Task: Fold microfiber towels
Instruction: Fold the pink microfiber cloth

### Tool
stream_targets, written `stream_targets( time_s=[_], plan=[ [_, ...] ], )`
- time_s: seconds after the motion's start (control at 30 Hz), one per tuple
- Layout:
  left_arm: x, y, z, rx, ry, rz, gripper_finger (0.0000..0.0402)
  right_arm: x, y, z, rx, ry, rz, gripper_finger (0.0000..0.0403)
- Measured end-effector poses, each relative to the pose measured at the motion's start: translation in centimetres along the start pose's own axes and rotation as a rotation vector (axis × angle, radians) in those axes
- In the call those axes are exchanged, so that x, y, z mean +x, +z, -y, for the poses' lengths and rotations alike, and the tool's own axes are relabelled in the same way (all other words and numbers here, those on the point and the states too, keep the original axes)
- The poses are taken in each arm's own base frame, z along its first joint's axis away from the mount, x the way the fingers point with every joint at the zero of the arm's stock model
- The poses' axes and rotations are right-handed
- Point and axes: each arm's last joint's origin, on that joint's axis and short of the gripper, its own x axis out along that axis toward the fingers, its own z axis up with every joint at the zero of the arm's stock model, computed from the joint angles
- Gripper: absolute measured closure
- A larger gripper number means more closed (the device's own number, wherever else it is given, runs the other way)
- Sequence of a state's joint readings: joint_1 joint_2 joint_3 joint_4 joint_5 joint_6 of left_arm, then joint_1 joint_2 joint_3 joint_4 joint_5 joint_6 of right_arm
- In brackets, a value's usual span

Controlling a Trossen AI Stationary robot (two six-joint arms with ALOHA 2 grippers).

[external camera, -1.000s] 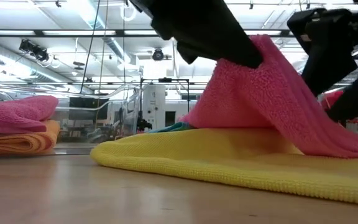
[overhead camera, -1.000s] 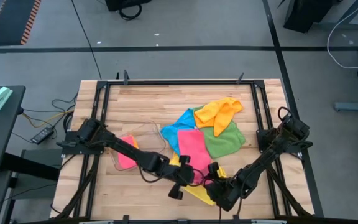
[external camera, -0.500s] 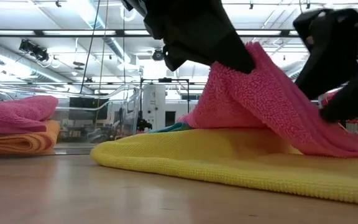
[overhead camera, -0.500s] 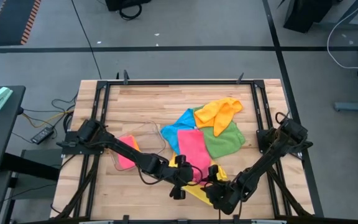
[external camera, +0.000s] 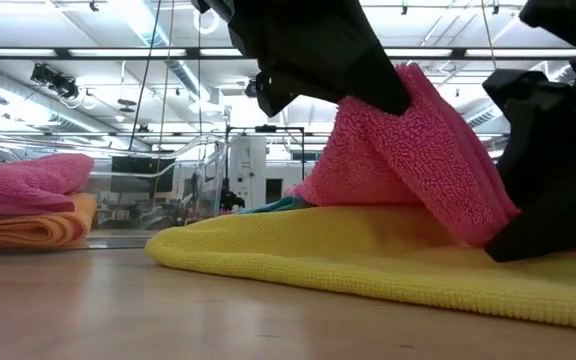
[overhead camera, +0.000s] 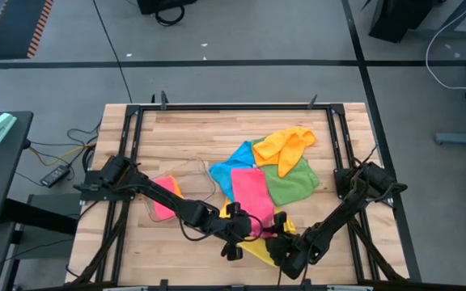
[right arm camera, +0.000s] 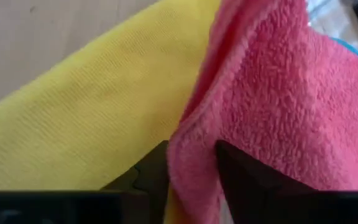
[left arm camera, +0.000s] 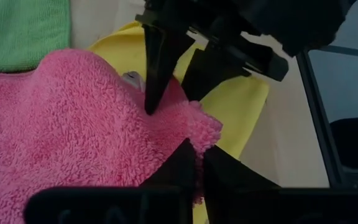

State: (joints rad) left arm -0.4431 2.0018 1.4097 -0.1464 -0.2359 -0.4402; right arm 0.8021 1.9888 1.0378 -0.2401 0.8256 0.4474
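A pink towel (overhead camera: 247, 190) lies partly on a yellow towel (overhead camera: 259, 249) near the table's near edge; its near end is raised in a peak (external camera: 408, 110). My left gripper (overhead camera: 245, 230) is shut on that raised end and my right gripper is still closing on it, side by side. The left one comes in from the table's left, the right one from the right. Blue (overhead camera: 235, 158), orange (overhead camera: 285, 145) and green (overhead camera: 294, 184) towels lie in a loose pile beyond it, overlapping. My left gripper pinches the pink towel's raised near corner (left arm camera: 199, 132) between its two fingers, slanting down from the table's left. The corner is lifted off the yellow towel (left arm camera: 241, 106); the rest of the pink towel slopes down onto the pile. One layer or several, I cannot tell. My right gripper is closing on the pink towel's near edge (right arm camera: 190, 142) with its two fingers (right arm camera: 241, 171), coming low from the table's right and near side. The edge stands clear of the yellow towel (right arm camera: 98, 99) and the cloth rises slack from it toward the peak.
A clear plastic tray (overhead camera: 191, 171) at the left centre holds a folded pink towel on a folded orange one (external camera: 28, 205). A black frame (overhead camera: 217, 107) runs round the table. Bare wood shows at the far side and the near left.
My right gripper has come down, close behind the pink towel's near end. The part of the pink towel that trailed out flat on the yellow towel has been drawn in, so its slope is steeper. My left gripper has barely moved.
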Motion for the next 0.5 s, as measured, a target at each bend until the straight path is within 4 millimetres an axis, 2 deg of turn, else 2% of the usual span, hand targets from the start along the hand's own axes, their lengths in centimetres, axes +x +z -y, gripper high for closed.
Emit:
stream_targets(
  time_s=[0.17, 0.23, 0.33, 0.5],
  plan=[
    [-0.1, -0.2, 0.4, 0.018, -0.005, -0.005, 0.0394, -0.6, 0.1, -0.5, -0.011, 0.049, -0.01, 0.0369],
    [-0.2, -0.4, 0.6, 0.039, -0.009, -0.013, 0.0393, -1.3, 0.4, -0.4, -0.028, 0.079, -0.024, 0.0391],
    [-0.3, -0.7, 1.2, 0.062, -0.031, -0.02, 0.0377, -2.9, 1.5, 0.3, -0.014, 0.172, -0.038, 0.0393],
    [-0.6, -1.0, 2.4, 0.075, -0.085, -0.01, 0.0361, -5.1, 2.9, 1.7, 0.053, 0.422, -0.1, 0.0391]
  ],
)
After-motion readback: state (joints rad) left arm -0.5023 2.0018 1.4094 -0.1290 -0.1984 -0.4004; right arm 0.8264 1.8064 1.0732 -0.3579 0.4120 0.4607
